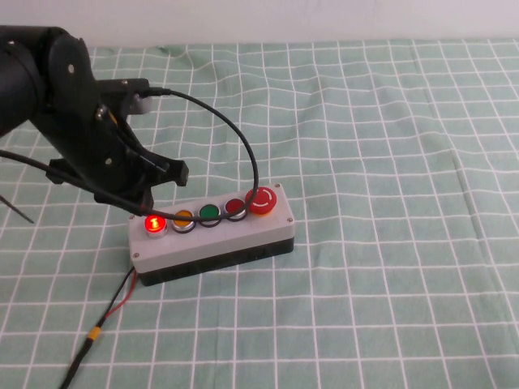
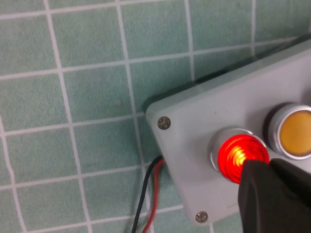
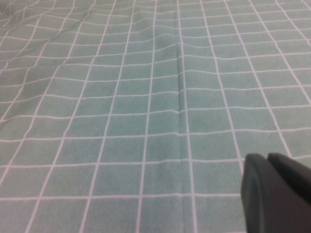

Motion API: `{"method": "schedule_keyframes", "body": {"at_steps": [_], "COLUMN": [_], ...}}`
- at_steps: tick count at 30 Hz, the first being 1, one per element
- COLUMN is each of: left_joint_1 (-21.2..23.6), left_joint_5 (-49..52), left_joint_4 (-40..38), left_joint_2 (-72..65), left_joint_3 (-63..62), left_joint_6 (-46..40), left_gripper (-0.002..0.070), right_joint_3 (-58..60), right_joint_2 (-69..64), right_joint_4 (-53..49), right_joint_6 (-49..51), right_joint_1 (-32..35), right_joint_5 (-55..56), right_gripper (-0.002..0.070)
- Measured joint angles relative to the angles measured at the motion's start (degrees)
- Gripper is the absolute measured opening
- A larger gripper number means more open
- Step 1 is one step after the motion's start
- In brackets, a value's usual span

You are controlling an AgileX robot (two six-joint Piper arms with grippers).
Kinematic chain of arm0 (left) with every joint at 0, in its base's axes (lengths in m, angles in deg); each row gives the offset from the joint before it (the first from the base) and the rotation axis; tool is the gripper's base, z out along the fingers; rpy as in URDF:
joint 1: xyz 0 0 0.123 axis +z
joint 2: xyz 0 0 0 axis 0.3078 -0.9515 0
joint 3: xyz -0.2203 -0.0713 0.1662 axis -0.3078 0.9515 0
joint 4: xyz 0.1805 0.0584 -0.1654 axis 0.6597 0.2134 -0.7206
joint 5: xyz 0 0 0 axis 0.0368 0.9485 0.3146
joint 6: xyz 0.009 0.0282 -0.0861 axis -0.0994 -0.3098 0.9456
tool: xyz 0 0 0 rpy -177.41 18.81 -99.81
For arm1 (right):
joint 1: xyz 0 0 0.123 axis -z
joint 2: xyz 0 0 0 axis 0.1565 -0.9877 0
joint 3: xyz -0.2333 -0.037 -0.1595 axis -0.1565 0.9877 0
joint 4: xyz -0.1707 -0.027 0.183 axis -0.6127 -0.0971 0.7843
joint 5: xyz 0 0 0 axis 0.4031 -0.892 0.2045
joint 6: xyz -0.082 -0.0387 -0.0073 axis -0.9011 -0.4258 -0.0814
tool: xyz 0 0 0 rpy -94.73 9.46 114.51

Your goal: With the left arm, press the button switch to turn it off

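Note:
The button switch (image 1: 154, 224) glows red with a "1" on it, at the left end of the grey five-button box (image 1: 235, 239). In the left wrist view the button switch (image 2: 235, 154) is lit inside its silver ring. My left gripper (image 1: 142, 207) hangs just behind and above it; in the left wrist view the left gripper (image 2: 268, 166) is shut and empty, its tip overlapping the button's edge. I cannot tell if it touches. My right gripper (image 3: 267, 158) is shut and empty above bare cloth, outside the high view.
The box also carries a yellow (image 1: 183, 217), a green (image 1: 210, 212), a dark red flat (image 1: 235, 207) and a big red mushroom button (image 1: 262, 200). A thick black cable (image 1: 235, 138) arcs over the box. A thin red-black wire (image 1: 113, 308) runs toward the front. Green checked cloth (image 1: 389, 162) covers the table.

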Motion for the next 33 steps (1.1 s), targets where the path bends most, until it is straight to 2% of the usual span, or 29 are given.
{"method": "schedule_keyframes", "body": {"at_steps": [9, 18, 24, 33], "left_joint_1": [0.0, 0.0, 0.0, 0.0], "left_joint_5": [0.3, 1.5, 0.4, 0.7], "left_joint_4": [0.7, 2.2, 2.5, 3.7], "left_joint_2": [-5.0, -2.8, 8.9, 30.6], "left_joint_3": [-0.8, -3.4, -8.6, -9.1], "left_joint_6": [0.6, 0.9, 1.0, -0.4], "left_gripper": [-0.0003, -0.0003, -0.0003, -0.0003], "right_joint_3": [0.0, 0.0, 0.0, 0.0], "right_joint_2": [0.0, 0.0, 0.0, 0.0], "right_joint_4": [0.0, 0.0, 0.0, 0.0], "right_joint_6": [0.0, 0.0, 0.0, 0.0], "right_joint_1": [0.0, 0.0, 0.0, 0.0], "right_joint_5": [0.0, 0.0, 0.0, 0.0], "right_gripper": [-0.0016, -0.0016, -0.0016, -0.0016]}}
